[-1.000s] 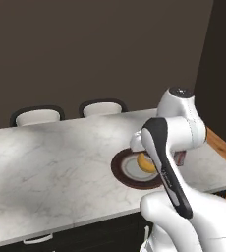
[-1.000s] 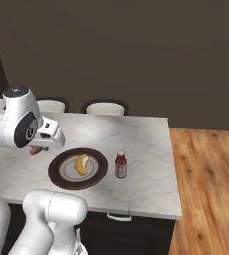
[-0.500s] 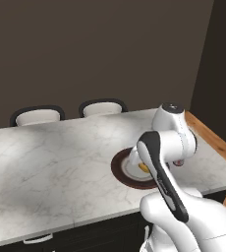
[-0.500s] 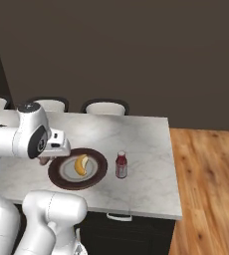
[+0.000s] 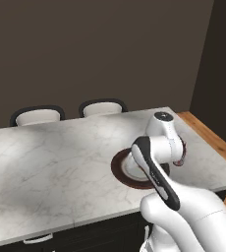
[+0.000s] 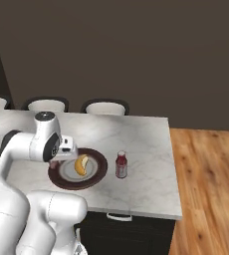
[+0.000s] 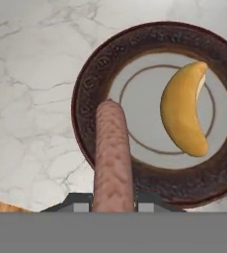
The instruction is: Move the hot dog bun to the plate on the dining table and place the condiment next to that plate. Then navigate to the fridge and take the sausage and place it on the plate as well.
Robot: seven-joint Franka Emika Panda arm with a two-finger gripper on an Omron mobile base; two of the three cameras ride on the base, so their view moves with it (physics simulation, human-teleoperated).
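The sausage is hanging clamped in the closed jaws of the gripper, its far end poking over the dark rim of the plate. The hot dog bun is lying on the plate's pale centre, apart from the sausage. The condiment is standing upright just beside the plate on the worktop, near its end, with bare marble stretching around.
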